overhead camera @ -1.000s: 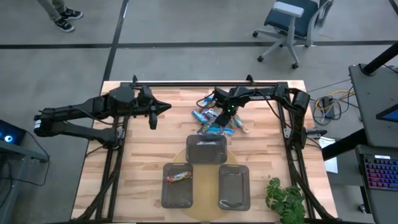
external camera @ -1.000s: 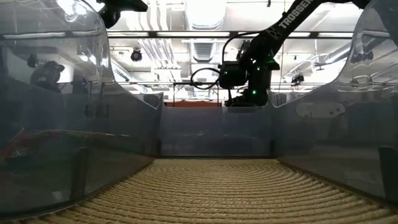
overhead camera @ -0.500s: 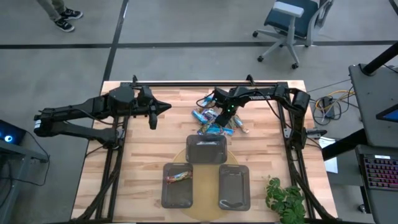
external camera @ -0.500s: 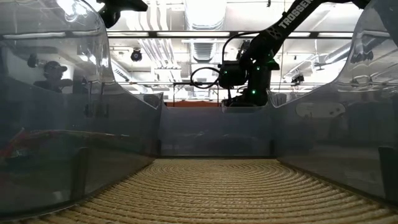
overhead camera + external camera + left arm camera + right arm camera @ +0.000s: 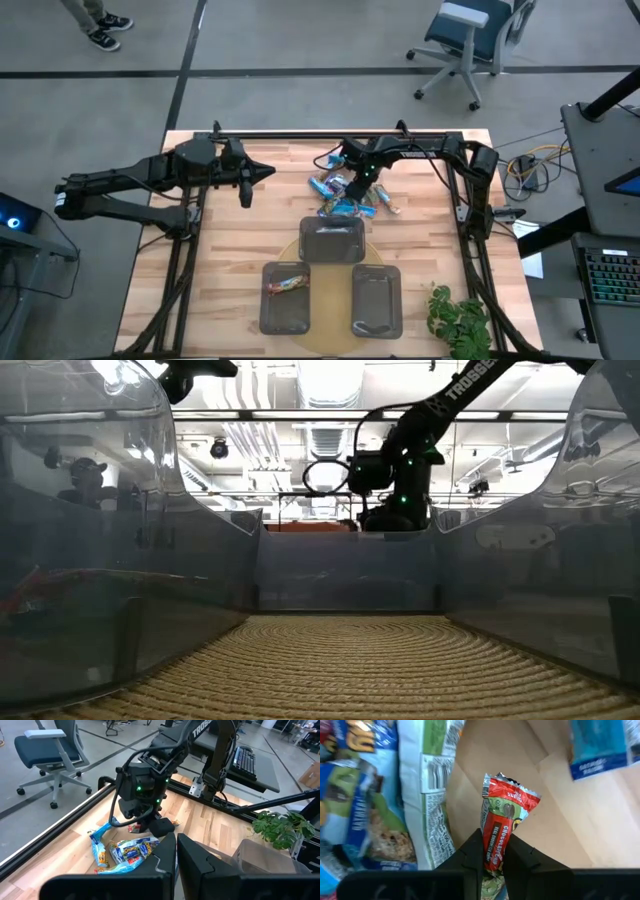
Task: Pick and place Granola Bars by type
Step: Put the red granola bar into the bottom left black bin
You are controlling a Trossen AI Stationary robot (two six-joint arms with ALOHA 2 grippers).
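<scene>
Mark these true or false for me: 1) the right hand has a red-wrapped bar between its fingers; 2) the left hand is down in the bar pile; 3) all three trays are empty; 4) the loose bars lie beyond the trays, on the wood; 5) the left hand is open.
1) True: the right hand is shut on a red-wrapped bar.
2) False: the left hand hangs off to the side of the bar pile, apart from it.
3) False: the left front tray has a bar in it.
4) True: the pile sits on the wooden table, past the middle tray.
5) False: the left hand is shut, holding nothing.
</scene>
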